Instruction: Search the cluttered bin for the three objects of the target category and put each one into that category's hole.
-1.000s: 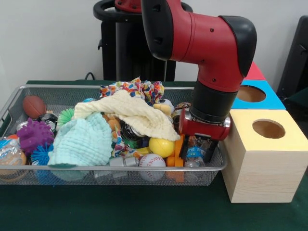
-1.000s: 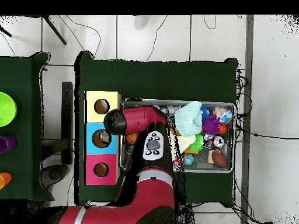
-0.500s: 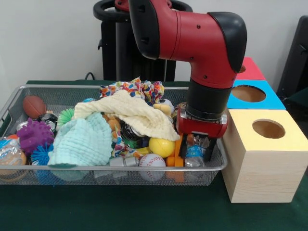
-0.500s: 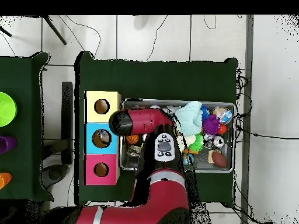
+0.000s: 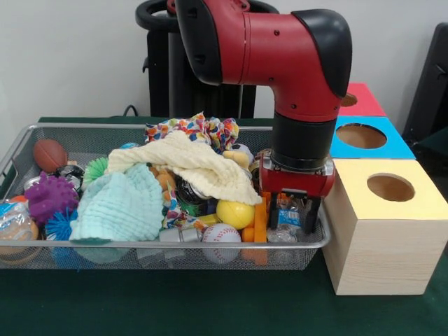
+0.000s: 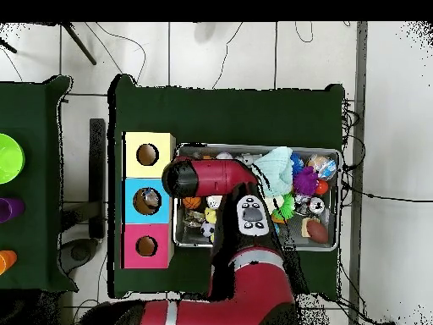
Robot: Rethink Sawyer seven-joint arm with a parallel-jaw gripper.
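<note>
My gripper (image 5: pixel 290 214) hangs in the right end of the wire bin (image 5: pixel 175 246), close to the yellow box (image 5: pixel 392 241). Its fingers (image 5: pixel 268 213) are open around a small clear bottle with a blue label (image 5: pixel 288 218), still resting among the clutter. An orange toy (image 5: pixel 260 220) stands right beside the left finger. In the overhead view the arm's wrist (image 6: pixel 184 178) covers the gripper and the bottle. Three boxes with round holes stand in a row: yellow (image 6: pixel 146 154), blue (image 6: pixel 145 201) and red (image 6: pixel 145 246).
The bin also holds a baseball (image 5: pixel 221 233), a yellow ball (image 5: pixel 235 213), a pale yellow cloth (image 5: pixel 196 164), a mint cloth (image 5: pixel 122 203), a purple spiky ball (image 5: pixel 49 197) and a small football (image 5: pixel 49 154). The yellow box's hole (image 5: pixel 390 187) opens upward.
The gripper has risen slightly with its fingers open around the resting bottle and edged toward the yellow box. The arm's upper links have swung sideways above the bin.
</note>
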